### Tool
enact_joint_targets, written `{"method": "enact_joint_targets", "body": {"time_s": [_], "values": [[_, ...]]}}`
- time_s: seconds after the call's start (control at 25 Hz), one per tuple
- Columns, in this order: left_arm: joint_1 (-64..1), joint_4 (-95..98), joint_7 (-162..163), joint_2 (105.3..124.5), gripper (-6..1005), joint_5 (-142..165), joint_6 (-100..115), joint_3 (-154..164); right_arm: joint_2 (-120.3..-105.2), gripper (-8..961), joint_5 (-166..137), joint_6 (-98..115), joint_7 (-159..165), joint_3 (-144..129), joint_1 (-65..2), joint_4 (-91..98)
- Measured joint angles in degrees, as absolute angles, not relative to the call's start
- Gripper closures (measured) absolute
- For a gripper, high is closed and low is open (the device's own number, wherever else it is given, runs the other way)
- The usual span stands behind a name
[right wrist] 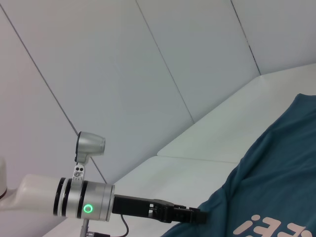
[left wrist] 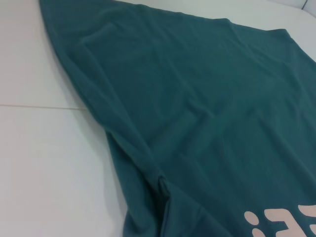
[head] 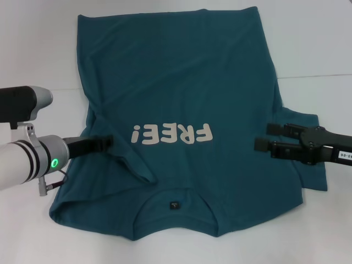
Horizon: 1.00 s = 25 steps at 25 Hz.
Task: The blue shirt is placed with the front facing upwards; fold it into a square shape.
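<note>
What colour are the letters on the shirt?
White letters on the blue shirt, clearest in the head view.

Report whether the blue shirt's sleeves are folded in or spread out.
The blue shirt has its left-side sleeve folded in over the body; the right-side sleeve still lies spread under the right gripper.

The head view looks forward and down from above, taking in the whole shirt (head: 176, 126) on the white table (head: 308, 38), with the left gripper (head: 107, 143) and right gripper (head: 263, 137) entering from either side. The left wrist view sits low and close, skimming across the shirt's (left wrist: 197, 113) cloth toward its far hem. The right wrist view faces sideways across the table to the wall (right wrist: 123, 64), catching the left gripper (right wrist: 197, 216). All three share the shirt's (right wrist: 271, 168) white print.
</note>
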<state>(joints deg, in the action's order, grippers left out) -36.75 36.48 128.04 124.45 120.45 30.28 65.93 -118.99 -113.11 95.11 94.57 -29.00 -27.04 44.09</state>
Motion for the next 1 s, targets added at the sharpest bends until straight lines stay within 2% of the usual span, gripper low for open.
{"method": "enact_joint_targets", "body": {"time_s": [0.2, 0.76, 1.0], "values": [[-38.4, 34.3, 128.0, 124.22, 652, 120.4, 30.2, 65.9, -118.99, 41, -113.1, 95.0, 94.6, -29.0, -27.1, 44.0], [-39.9, 33.7, 125.4, 124.18, 1008, 117.3, 30.7, 66.4, -118.99, 40, -113.1, 94.9, 94.6, -28.8, -27.0, 44.0], [-40.2, 34.1, 122.8, 124.27, 999, 114.1, 30.9, 66.7, -118.99, 40, -113.1, 94.9, 94.6, -28.3, -26.9, 44.0]]}}
